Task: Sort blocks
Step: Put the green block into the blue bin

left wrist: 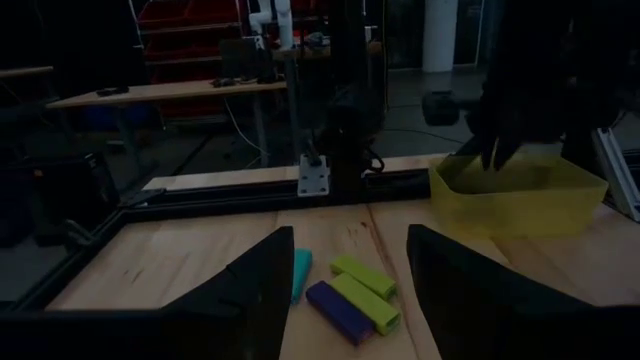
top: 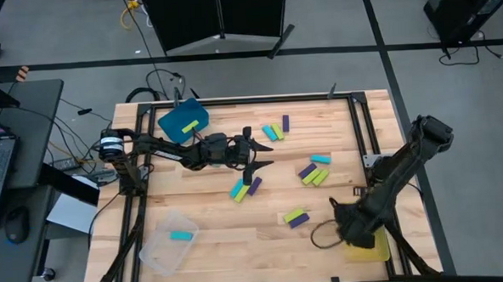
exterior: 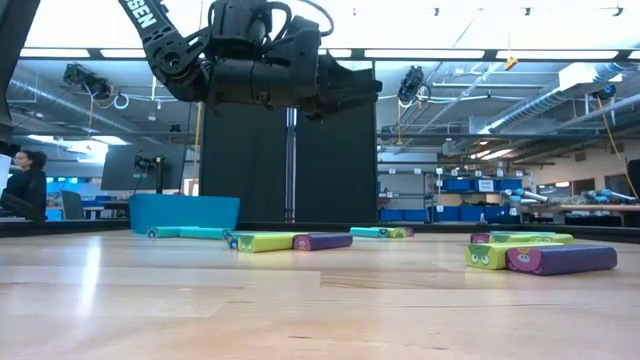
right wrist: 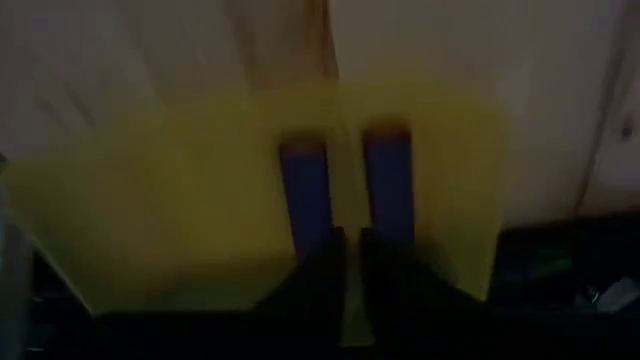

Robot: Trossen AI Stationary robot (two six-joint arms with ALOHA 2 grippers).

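Observation:
Cyan, lime and purple blocks lie flat on the wooden table in small groups: one (top: 276, 130) at the far middle, one (top: 245, 189) at the centre, one (top: 314, 169) right of centre, and a pair (top: 296, 216) nearer the front. My left gripper (top: 259, 155) hovers open and level over the table's middle, pointing toward the right edge, with the right-of-centre group (left wrist: 345, 295) ahead of its fingers. My right gripper (right wrist: 348, 250) hangs shut above the yellow bin (top: 368, 248), pointing down, with nothing between its fingers. Two purple blocks (right wrist: 305, 190) lie side by side on the bin's floor below it.
A blue bin (top: 182, 118) holding a lime block stands at the far left. A clear bin (top: 167, 245) with one cyan block (top: 181, 236) stands at the near left. A black metal frame (top: 359, 128) runs round the tabletop. In the low view a person (exterior: 25, 185) sits in the room behind.

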